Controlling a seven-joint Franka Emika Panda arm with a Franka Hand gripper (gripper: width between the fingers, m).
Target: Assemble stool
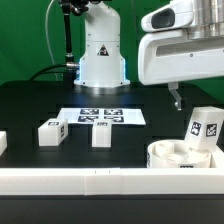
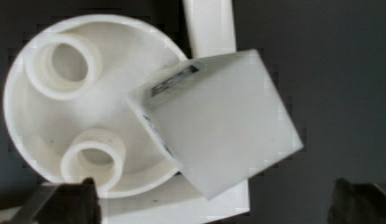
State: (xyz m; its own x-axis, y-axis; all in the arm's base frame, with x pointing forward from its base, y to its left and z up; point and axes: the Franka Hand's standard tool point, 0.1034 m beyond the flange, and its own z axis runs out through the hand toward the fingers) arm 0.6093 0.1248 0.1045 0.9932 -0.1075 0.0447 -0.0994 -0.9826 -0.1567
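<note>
A green backdrop [image 1: 25, 35] is seen behind the scene, evenly lit. A black table [image 1: 30, 105] is spread before it, with the marker board [image 1: 100, 116] laid flat near its middle. A long white rail [image 1: 60, 178] is set along the table's near edge.

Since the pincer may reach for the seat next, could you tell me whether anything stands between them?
Yes: a leg stands on the seat, covering part of it below the open pincer.

1 leg [image 1: 203, 130] stands on the seat disc [image 1: 172, 158], 2 other legs [image 1: 101, 133] lie near the marker board [image 1: 100, 116].
</note>
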